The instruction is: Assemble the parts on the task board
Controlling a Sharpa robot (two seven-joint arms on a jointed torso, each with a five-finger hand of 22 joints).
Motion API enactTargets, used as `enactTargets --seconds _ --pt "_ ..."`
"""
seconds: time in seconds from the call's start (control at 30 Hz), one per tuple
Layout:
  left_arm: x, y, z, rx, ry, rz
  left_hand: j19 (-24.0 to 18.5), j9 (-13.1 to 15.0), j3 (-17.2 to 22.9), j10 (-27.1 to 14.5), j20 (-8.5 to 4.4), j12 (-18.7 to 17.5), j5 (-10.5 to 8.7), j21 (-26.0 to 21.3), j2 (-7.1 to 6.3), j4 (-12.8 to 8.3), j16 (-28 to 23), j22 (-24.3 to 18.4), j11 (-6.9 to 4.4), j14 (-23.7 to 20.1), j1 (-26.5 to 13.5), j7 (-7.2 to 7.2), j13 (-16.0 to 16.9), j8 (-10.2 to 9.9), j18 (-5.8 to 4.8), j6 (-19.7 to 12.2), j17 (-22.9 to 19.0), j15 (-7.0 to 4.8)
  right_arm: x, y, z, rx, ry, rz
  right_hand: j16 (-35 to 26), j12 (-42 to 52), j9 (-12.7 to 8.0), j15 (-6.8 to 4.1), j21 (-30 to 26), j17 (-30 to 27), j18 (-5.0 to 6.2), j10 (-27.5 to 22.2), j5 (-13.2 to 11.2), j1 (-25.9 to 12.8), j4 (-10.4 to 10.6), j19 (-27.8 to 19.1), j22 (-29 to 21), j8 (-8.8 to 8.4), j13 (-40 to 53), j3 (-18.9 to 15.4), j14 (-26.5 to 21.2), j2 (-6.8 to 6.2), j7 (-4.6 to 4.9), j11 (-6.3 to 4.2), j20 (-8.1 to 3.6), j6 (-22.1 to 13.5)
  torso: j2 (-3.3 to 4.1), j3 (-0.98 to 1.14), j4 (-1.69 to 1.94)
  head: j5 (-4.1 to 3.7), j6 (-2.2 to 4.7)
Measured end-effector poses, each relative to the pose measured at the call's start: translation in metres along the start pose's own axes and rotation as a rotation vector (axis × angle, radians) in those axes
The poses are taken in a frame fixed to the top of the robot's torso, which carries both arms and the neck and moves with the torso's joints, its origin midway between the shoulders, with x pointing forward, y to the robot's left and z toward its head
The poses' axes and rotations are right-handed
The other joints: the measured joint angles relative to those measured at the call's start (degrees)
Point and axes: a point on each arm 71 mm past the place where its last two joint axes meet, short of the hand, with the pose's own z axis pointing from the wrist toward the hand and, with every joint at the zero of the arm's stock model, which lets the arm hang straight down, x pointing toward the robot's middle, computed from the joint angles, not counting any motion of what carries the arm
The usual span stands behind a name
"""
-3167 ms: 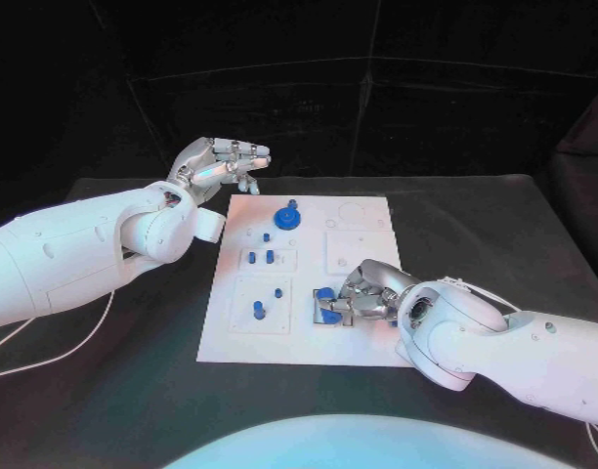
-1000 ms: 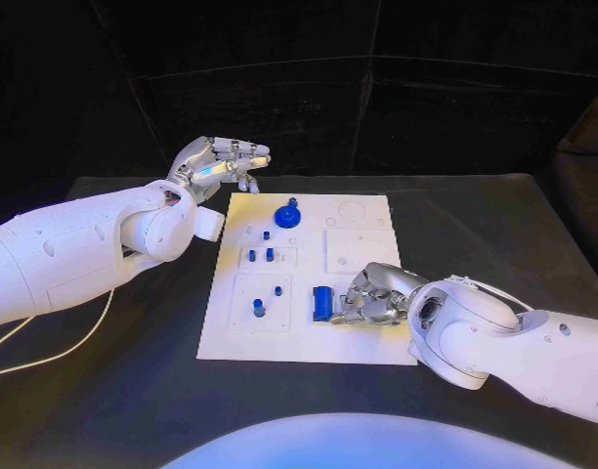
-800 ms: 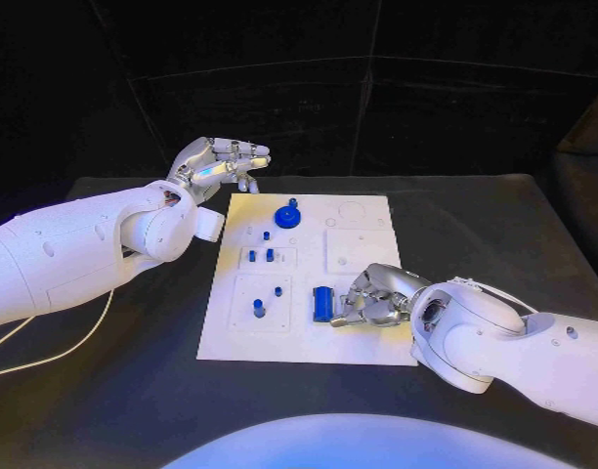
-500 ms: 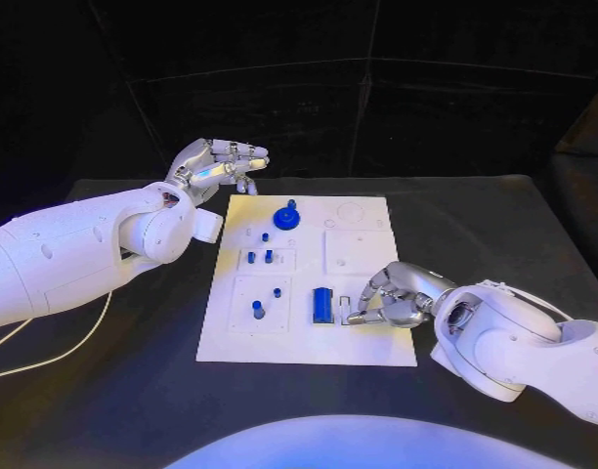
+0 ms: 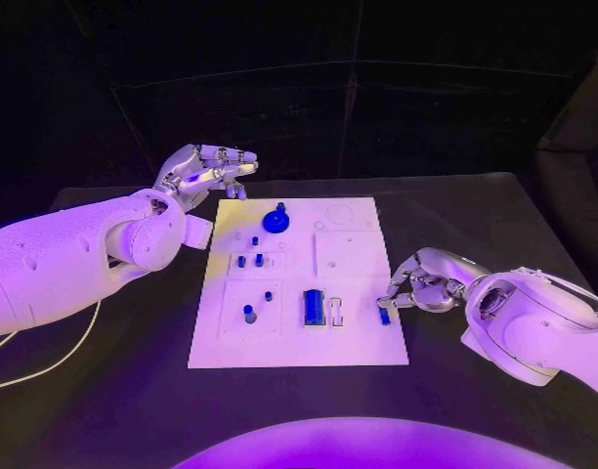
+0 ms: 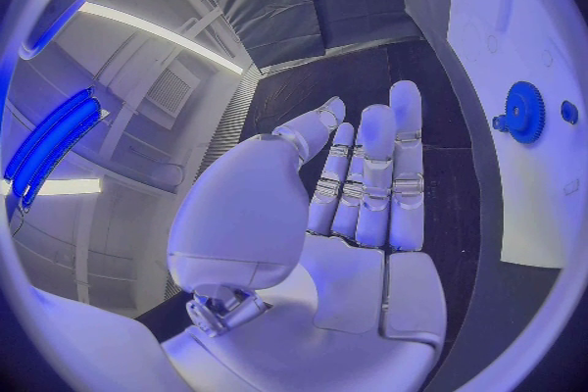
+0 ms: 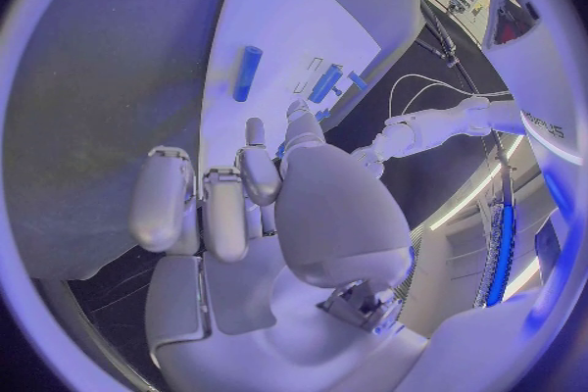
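Nearest us at four o'clock, we see the right hand (image 5: 426, 278) just off the task board's (image 5: 299, 347) right edge, fingers curled in, holding nothing. A small blue part (image 5: 384, 315) lies beside it; a blue bar (image 5: 314, 307) rests mid-board. At eleven o'clock the left hand (image 5: 203, 168) hovers empty, fingers straight and close together.

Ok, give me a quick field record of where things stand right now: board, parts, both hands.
board: white rectangular task board in the middle of the black table
gear: round blue toothed gear at the board's far end
bar: blue oblong bar lying on the board's near half
small part: short blue piece at the board's right edge, by the right hand
left hand: raised beyond the board's far left corner, holds nothing
right hand: by the board's right edge, grip unclear
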Motion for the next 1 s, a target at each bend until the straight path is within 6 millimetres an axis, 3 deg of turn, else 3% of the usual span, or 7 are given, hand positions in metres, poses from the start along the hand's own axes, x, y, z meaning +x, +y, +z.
enactTargets --seconds 0.37,1.0 --pt "0.001 0.002 -0.001 -0.005 0.005 0.000 0.0 0.0 0.0 0.0 0.00 0.0 0.00 0.0 0.00 0.0 0.0 0.0 0.00 0.0 0.0 0.00 0.0 0.0 0.00 0.0 0.0 0.00 0.009 0.000 0.012 0.019 0.024 -0.069 -0.3 -0.9 -0.3 0.00 0.0 -0.5 0.00 0.0 -0.2 -1.1 0.8 0.0 -0.1 -0.33 -0.7 -1.1 0.0 0.01 -0.24 0.00 0.00 1.1 0.06 0.00 0.12 -0.85 -0.09" --pt "0.000 0.003 -0.001 -0.007 0.007 0.000 0.0 0.0 0.0 0.0 0.00 0.0 0.00 0.0 0.00 0.0 0.0 0.0 0.00 0.0 0.0 0.00 0.0 0.0 0.00 0.0 0.0 0.00 0.021 0.004 0.019 0.053 0.074 -0.175 -0.3 -0.9 -0.2 -0.01 0.0 -0.1 0.00 0.0 -0.5 -1.2 0.7 0.0 -0.1 -0.16 -0.4 -1.3 0.0 0.06 -0.42 -0.01 -0.01 1.8 0.08 -0.07 0.23 -0.82 -0.44"
